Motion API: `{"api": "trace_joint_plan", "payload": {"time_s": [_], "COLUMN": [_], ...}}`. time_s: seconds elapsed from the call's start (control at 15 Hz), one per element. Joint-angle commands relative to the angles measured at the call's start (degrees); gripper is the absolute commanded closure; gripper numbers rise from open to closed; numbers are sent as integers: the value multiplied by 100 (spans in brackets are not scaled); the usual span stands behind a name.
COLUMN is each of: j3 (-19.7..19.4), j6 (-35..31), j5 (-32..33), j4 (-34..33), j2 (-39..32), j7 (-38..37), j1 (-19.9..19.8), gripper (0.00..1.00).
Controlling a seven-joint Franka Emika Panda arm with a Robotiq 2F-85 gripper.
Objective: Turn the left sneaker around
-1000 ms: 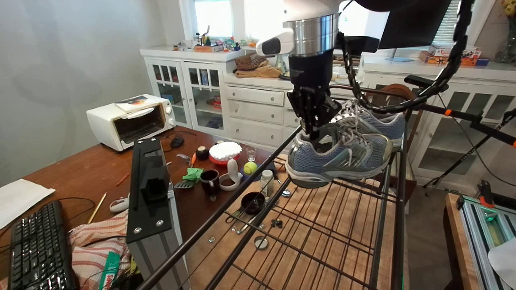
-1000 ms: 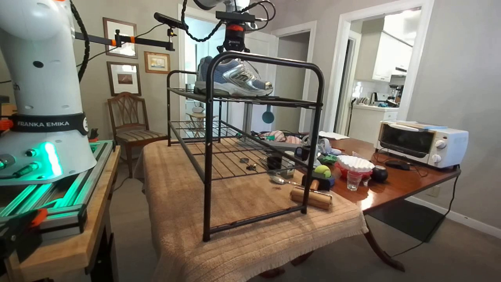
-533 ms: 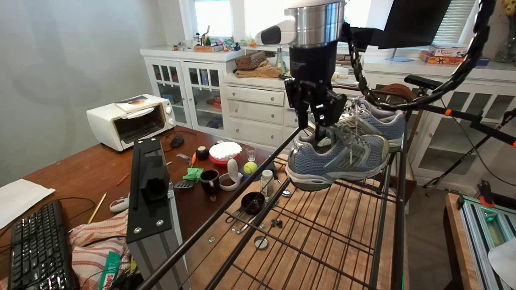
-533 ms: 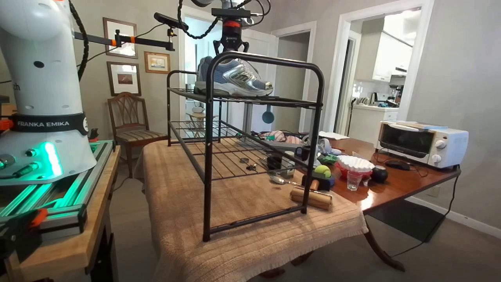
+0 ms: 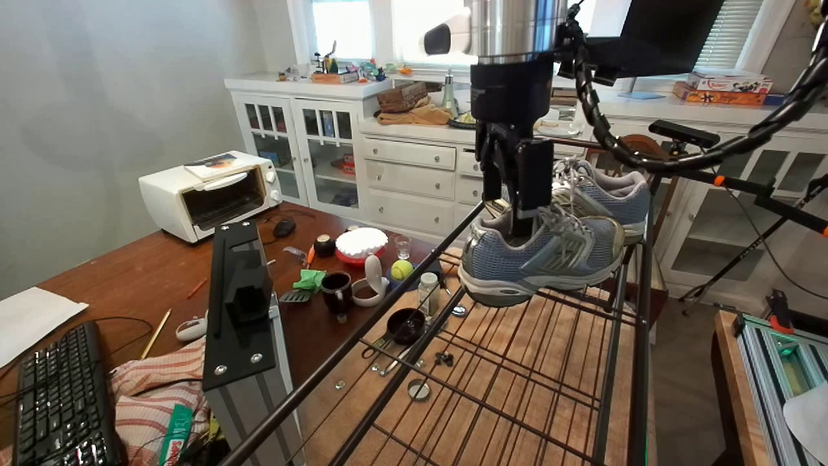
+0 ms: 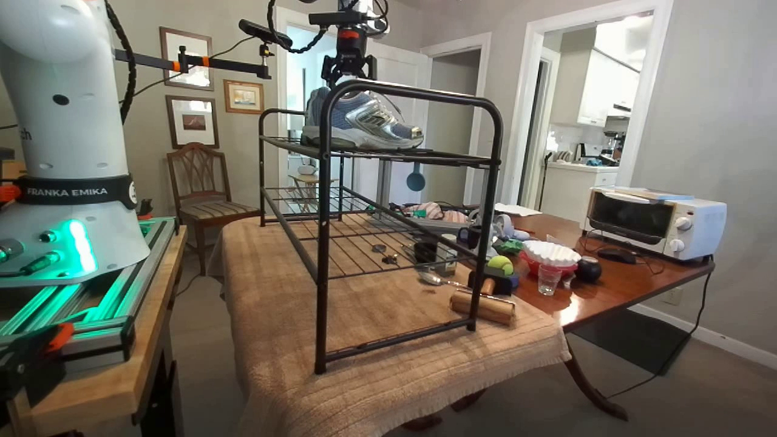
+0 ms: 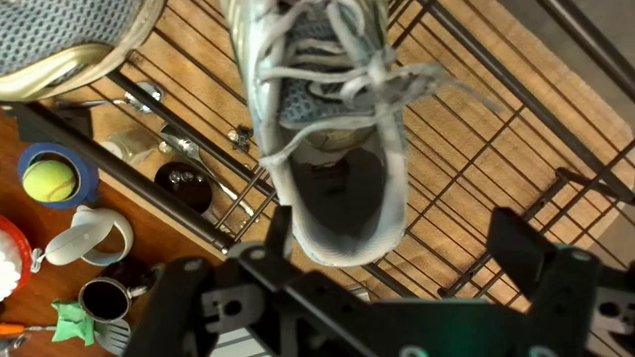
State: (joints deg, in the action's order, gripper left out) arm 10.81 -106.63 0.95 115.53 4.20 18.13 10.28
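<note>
The left sneaker (image 5: 563,252), grey-and-silver mesh with white laces, rests on the top shelf of a dark wire rack, its toe toward the robot side. Over its heel opening my gripper (image 5: 508,204) hangs with jaws spread wide. In the wrist view the gripper (image 7: 392,215) has one fingertip just beside the shoe's collar and the opposite finger (image 7: 516,243) well off it, nothing clamped between. Its matching mate (image 5: 608,188) stands alongside, pointing the opposite way. An exterior view shows the gripper (image 6: 350,73) with its fingertips hidden behind the rack.
The rack's end hoop (image 6: 425,93) rises beside the shoes. Below lies a brown towel (image 6: 273,315) with small items on it. On the table are a tennis ball (image 5: 402,270), a mug (image 5: 336,294) and a toaster oven (image 5: 210,194). A black-topped metal post (image 5: 242,310) stands near the rack.
The jaws have gone from close together at the sneaker's opening to wide apart. The gripper has risen, shifted toward the toe and twisted. The left sneaker has settled very slightly.
</note>
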Motion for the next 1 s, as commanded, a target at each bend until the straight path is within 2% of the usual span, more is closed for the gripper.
{"api": "trace_joint_plan", "payload": {"time_s": [0.0,0.53,0.87,0.93], "j3": [48,156,152,149], "j6": [-157,-1083,-1145,-1122], "j5": [-305,-113,-93,-103], "j4": [230,569,709,712], "j2": [59,-13,29,24], "j7": [-839,-1969,-2406,-2466], "j1": [76,124,113,110], "gripper": [0,0,0,25]}}
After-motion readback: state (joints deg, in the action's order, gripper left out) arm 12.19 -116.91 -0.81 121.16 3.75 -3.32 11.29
